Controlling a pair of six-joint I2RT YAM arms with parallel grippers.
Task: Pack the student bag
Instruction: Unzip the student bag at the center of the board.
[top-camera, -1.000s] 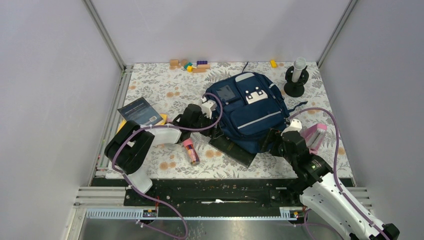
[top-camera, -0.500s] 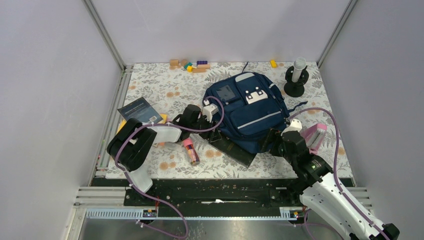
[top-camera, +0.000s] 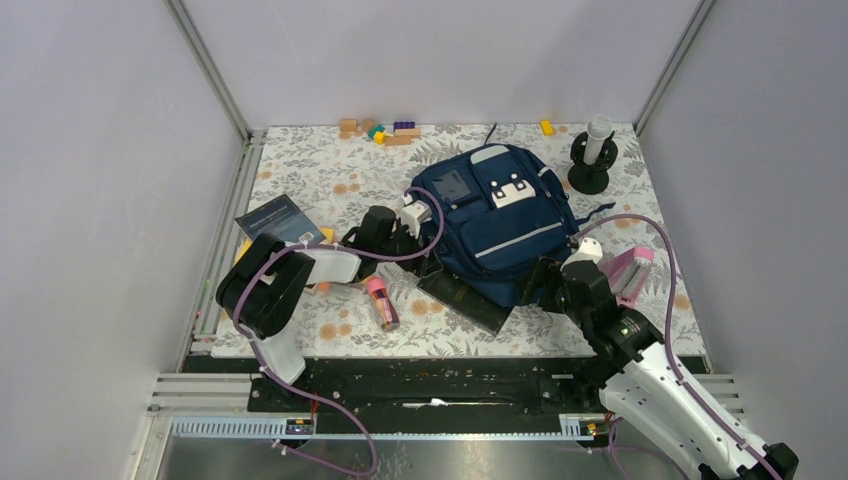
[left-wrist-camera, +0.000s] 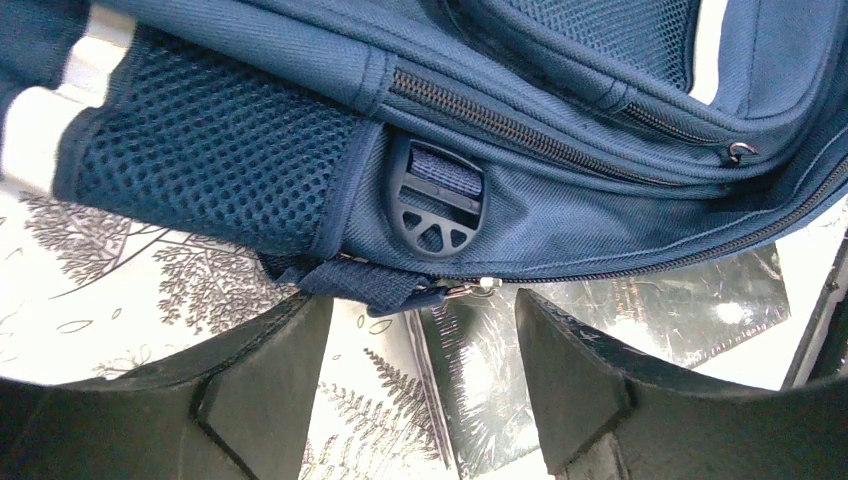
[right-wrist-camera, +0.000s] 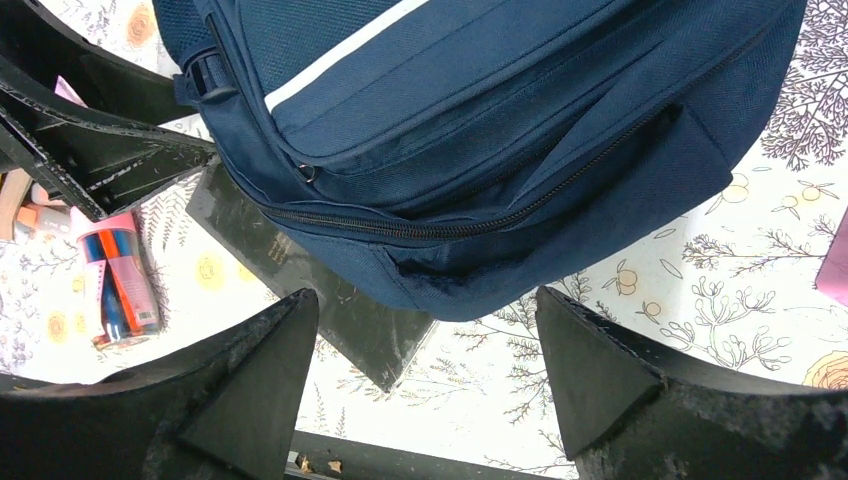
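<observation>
Student bag (top-camera: 500, 225) is navy twill with mesh pocket (left-wrist-camera: 210, 160) and, seemingly, plastic buckle (left-wrist-camera: 437, 200).

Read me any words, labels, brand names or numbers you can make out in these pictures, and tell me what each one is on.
Nothing here can be read for certain.
blue book: pale lines of print and a white label, too small to read.
student bag: white and grey patches, no legible marks.
black book under the bag: faint marks on the glossy cover, too blurred to read.
pink container: coloured label, no readable text.
</observation>
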